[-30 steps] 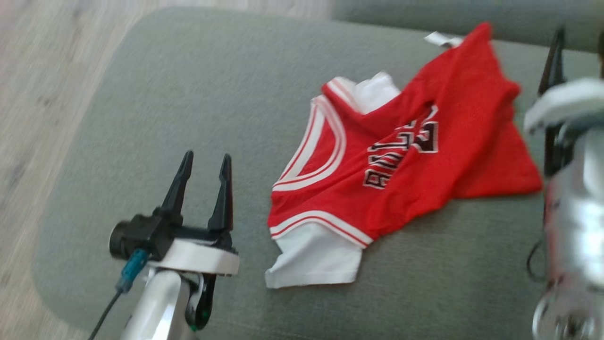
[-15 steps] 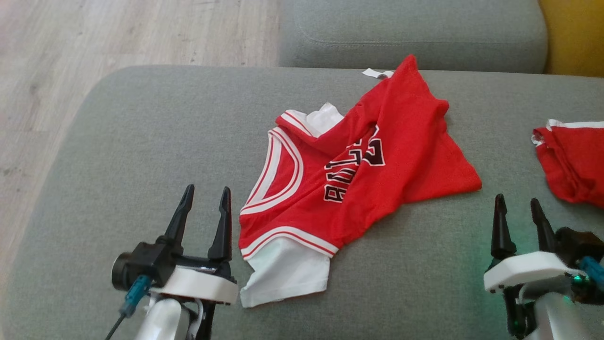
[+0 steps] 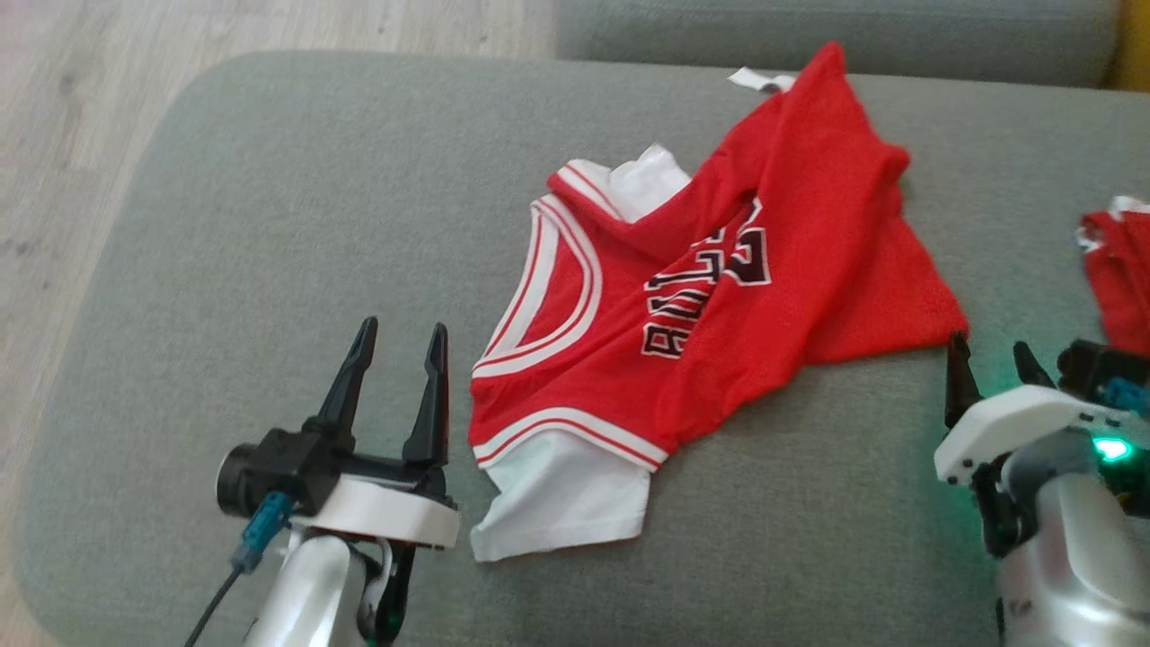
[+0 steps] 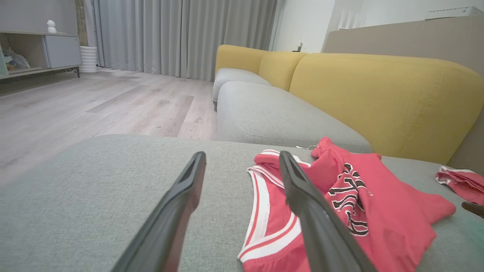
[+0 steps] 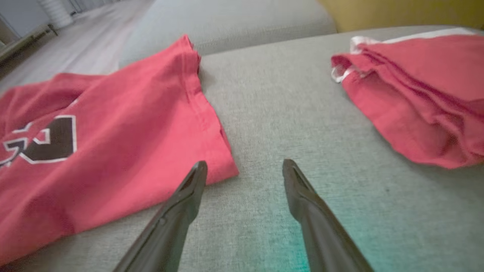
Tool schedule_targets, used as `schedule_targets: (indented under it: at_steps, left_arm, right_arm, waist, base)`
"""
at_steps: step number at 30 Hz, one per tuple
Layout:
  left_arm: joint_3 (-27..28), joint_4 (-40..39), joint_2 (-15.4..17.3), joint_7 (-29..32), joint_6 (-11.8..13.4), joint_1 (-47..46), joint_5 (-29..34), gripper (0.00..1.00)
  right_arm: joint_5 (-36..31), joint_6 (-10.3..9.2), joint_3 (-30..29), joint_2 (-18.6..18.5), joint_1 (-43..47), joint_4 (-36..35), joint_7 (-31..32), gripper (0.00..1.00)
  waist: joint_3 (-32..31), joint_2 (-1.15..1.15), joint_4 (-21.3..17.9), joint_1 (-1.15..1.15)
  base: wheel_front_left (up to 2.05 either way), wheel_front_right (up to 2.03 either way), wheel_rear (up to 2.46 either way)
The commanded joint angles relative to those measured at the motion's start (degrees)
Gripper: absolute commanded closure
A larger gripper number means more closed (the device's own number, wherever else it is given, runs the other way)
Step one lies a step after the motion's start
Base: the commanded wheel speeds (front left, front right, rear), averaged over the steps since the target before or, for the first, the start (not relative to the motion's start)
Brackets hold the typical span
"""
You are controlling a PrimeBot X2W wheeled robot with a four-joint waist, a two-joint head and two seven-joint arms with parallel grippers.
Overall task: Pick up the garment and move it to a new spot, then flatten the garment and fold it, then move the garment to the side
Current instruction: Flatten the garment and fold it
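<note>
Jersey (image 3: 719, 296), red, white trim, black lettering: crumpled and partly folded over itself on grey cushion (image 3: 314, 225), between the two grippers, held by neither.

At left gripper (image 3: 402, 325): fingers spread wide, nothing between them, poised over bare cushion. Armhole trim and white sleeve of jersey just right of its right finger, apart from it. In left wrist view, that finger crossing the trim in the picture; lettering ahead and to the right.

At right gripper (image 3: 988, 343): fingers spread wide, nothing between them. Hem corner of jersey just ahead of its left fingertip; contact not discernible. Bare cushion ahead between the fingers, tinted green near the wrist.

Further out: second garment (image 3: 1114, 270), also red with a white edge, bunched, ahead and right of right gripper, well apart from jersey. White label (image 3: 759, 79) at far end of jersey, well ahead of both grippers.

Wood floor (image 3: 72, 135) left of left gripper, past cushion edge. Yellow backrest (image 4: 378, 98) ahead and right in left wrist view; grey curtains (image 4: 181, 37) far ahead.
</note>
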Motion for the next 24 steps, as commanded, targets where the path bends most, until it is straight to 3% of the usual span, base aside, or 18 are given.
schedule_targets:
  at_steps: [1, 10, 11, 12, 24]
  left_arm:
    - [1.45, -1.47, 0.42, -0.55, -0.35, -2.57, 0.5, 0.0]
    - [1.67, -1.1, 0.42, -0.55, -0.52, -3.93, 0.43, 0.0]
    - [1.69, -1.07, 0.42, -0.55, -0.54, -3.94, 0.44, 0.0]
    - [1.7, -1.02, 0.42, -0.55, -0.57, -3.94, 0.46, 0.0]
    - [3.13, -0.53, 0.43, -0.55, -0.1, -2.23, 0.63, 0.0]
  right_arm:
    - [-0.78, 0.37, 0.58, -0.28, -2.91, -0.47, 0.05, 0.0]
    - [-7.09, 0.37, -3.98, -0.28, -10.97, 13.47, -1.23, 0.0]
    - [-7.91, 0.37, -4.23, -0.28, -11.5, 14.66, -1.27, 0.64]
    - [-8.73, 0.37, -4.49, -0.28, -11.94, 15.65, -1.46, 1.0]
    - [-13.98, 0.37, -10.49, -0.28, -10.11, 16.72, -8.57, 1.0]
  waist:
    - [1.2, 0.0, 1.2, -0.01]
    - [3.37, 0.0, 3.53, -0.01]
    - [3.4, 0.0, 3.63, -0.01]
    - [3.35, 0.0, 3.68, -0.01]
    - [-1.48, 0.0, -0.82, -0.01]
  base:
    - [0.0, 0.0, 0.0]
    - [0.0, 0.0, 0.0]
    - [0.0, 0.0, 0.0]
    - [0.0, 0.0, 0.0]
    - [0.0, 0.0, 0.0]
